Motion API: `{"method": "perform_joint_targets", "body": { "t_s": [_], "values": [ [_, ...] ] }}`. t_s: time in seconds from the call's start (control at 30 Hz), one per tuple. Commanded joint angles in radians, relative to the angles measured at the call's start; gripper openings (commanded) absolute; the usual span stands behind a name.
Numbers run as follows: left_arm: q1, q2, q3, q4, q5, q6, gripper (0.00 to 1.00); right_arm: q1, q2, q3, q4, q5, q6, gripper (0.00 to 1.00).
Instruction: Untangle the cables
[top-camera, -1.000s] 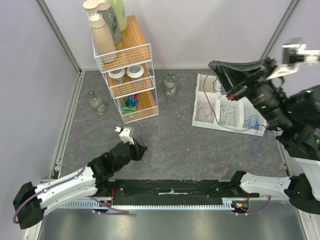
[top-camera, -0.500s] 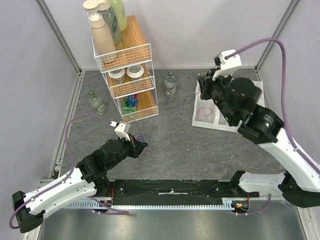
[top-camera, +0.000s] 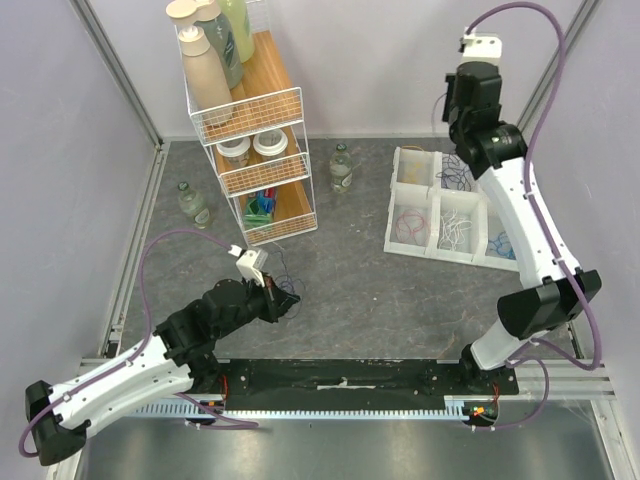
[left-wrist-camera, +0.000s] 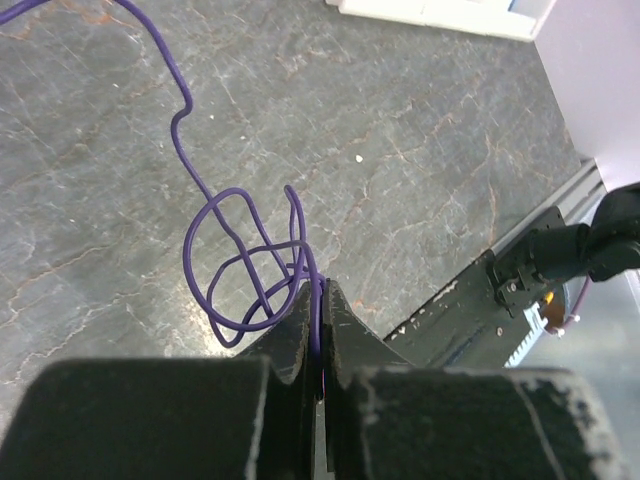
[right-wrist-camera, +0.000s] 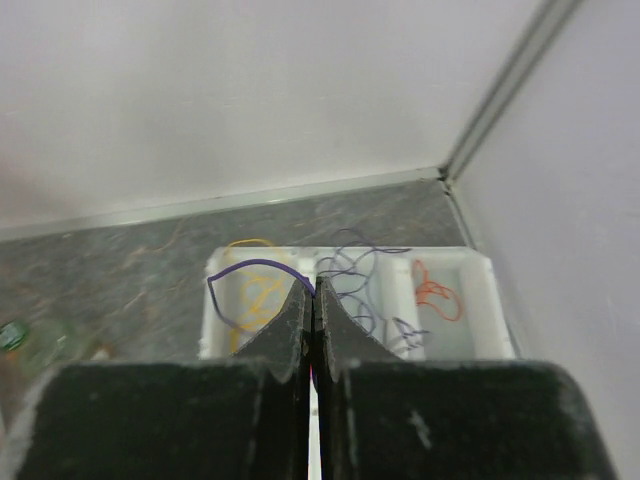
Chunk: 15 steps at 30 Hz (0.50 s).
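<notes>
My left gripper is low over the grey table, shut on a thin purple cable. In the left wrist view the gripper pinches this purple cable, which forms a knot of loops in the air at the fingertips and trails off to the upper left. My right gripper is raised high above the white tray. In the right wrist view the gripper is shut on a purple cable that arcs left. The tray holds yellow, purple and orange-red cables below.
A wire shelf rack with bottles stands at the back left. Two small glass bottles stand on the table near it. A black rail runs along the front edge. The tray also holds pink-red, white and blue cables.
My right arm has swung down and back, from high over the tray to lower near the back wall. My left gripper has stayed near the same spot, still pinching the purple cable.
</notes>
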Motion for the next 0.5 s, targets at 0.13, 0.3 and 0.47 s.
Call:
{"method": "perform_joint_targets", "body": {
  "t_s": [0.13, 0.3, 0.47],
  "values": [
    [0.002, 0.033, 0.019, 0.051, 0.086, 0.014, 0.02, -0.201, 0.058, 0.075, 0.075, -0.049, -0.008, 0.00],
    [0.000, 0.067, 0.038, 0.057, 0.100, 0.033, 0.02, -0.253, 0.086, 0.128, 0.097, -0.086, -0.013, 0.00],
    [0.002, 0.083, 0.034, 0.081, 0.121, 0.012, 0.02, -0.270, 0.120, 0.102, 0.098, -0.103, 0.001, 0.00]
  ]
}}
